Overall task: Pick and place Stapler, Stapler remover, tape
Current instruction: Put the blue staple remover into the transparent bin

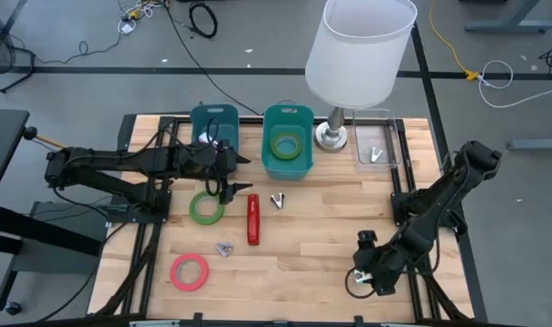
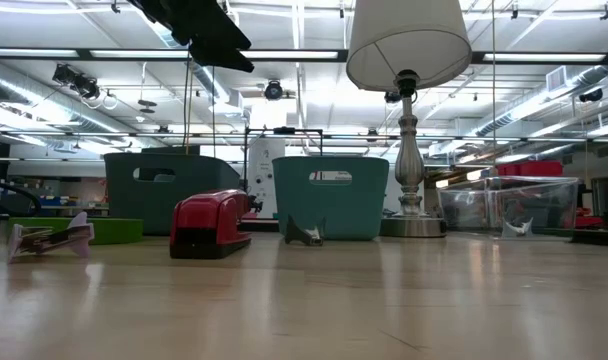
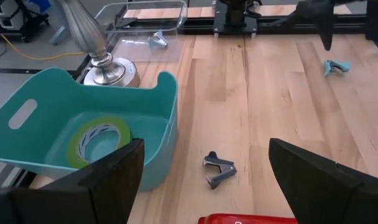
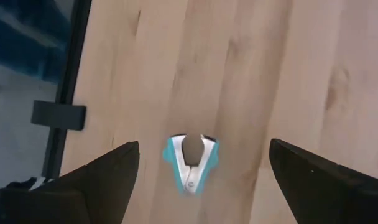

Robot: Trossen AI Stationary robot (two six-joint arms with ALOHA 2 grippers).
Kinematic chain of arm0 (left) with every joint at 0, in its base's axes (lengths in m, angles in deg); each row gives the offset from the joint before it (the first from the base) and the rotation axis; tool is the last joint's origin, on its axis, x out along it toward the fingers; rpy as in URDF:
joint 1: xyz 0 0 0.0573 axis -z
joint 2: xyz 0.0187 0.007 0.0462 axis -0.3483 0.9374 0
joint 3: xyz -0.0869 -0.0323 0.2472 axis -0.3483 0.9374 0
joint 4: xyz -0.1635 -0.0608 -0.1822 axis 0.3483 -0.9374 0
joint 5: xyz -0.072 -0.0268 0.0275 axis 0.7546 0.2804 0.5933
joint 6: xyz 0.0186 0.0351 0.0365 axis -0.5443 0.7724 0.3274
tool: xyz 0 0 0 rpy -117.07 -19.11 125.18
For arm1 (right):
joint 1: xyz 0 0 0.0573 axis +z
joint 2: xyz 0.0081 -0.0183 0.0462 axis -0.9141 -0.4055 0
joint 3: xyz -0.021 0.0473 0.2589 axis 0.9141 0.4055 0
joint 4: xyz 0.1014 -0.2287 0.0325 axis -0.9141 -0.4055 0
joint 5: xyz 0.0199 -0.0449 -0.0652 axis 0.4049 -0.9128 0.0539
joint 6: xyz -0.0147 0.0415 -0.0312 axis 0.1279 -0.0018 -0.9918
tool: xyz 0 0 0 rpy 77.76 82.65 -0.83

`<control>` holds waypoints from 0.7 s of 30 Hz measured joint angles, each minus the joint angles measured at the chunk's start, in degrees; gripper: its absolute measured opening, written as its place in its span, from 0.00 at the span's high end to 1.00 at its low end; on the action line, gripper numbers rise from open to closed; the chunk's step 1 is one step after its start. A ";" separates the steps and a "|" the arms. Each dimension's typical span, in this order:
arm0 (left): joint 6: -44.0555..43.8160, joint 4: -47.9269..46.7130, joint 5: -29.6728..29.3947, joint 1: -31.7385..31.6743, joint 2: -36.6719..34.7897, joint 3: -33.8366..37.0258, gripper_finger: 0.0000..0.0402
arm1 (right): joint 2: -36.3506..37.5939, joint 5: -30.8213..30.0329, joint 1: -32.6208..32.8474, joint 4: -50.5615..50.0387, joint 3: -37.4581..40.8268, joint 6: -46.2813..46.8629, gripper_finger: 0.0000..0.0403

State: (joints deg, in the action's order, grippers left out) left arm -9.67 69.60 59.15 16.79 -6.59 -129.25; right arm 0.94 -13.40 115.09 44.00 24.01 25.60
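Observation:
The red stapler [image 1: 252, 219] lies flat on the wooden table, also seen low [image 2: 212, 225] and at the edge of the left wrist view [image 3: 248, 219]. A grey staple remover [image 1: 277, 200] [image 3: 219, 169] rests beside it. The green tape ring [image 1: 206, 207] lies flat next to the stapler, and a pink tape ring [image 1: 189, 271] lies near the front edge. My left gripper [image 1: 223, 189] [image 3: 201, 186] hangs open above the green tape and stapler. My right gripper [image 1: 362, 277] [image 4: 201, 180] is open over a teal staple remover [image 4: 190, 160] [image 3: 336, 66], one finger on either side.
Two teal bins [image 1: 214, 127] [image 1: 288, 163] stand at the far edge; the right one holds a green tape roll [image 3: 102, 137]. A lamp [image 1: 335, 136] and a clear tray [image 1: 359, 150] with a staple remover [image 1: 377, 155] stand beside them. Another small remover [image 1: 224, 248] lies near the pink tape.

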 joint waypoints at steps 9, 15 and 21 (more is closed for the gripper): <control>-0.02 -0.05 -1.07 0.00 0.00 0.00 0.14 | -8.38 0.25 0.02 4.43 0.01 -2.11 0.12; -0.02 -0.07 -1.09 0.00 0.00 0.00 0.14 | -12.12 1.28 1.02 4.38 0.01 -0.02 0.12; -0.02 -0.07 -1.36 -0.02 0.00 0.02 0.14 | -14.20 3.18 2.71 4.36 0.01 2.50 0.12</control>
State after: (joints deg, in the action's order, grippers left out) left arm -9.69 69.52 57.79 16.77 -6.59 -129.23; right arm -13.26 -10.22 117.80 48.36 24.02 28.10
